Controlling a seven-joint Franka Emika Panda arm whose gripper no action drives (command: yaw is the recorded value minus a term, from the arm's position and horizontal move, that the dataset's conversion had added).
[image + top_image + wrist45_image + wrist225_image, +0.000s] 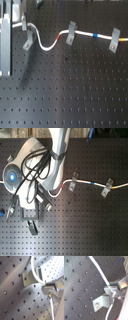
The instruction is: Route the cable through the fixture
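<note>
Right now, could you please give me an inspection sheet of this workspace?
Surface: black perforated board, bare holes across the near half.
Job's things: three grey fixtures upright in a row; white cable passes the middle and right ones in the first exterior view, sagging before the left one.
Clutter: nothing seen.
Hand: close to the cable beside a fixture; grip cannot be told.
Cables: black arm cables looped over the robot.
Surroundings: grey post at the first exterior view's left.

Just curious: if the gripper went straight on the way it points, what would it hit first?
Probably the perforated board, beside the fixture; the gripper seems already shut on the cable. Depth unclear.
</note>
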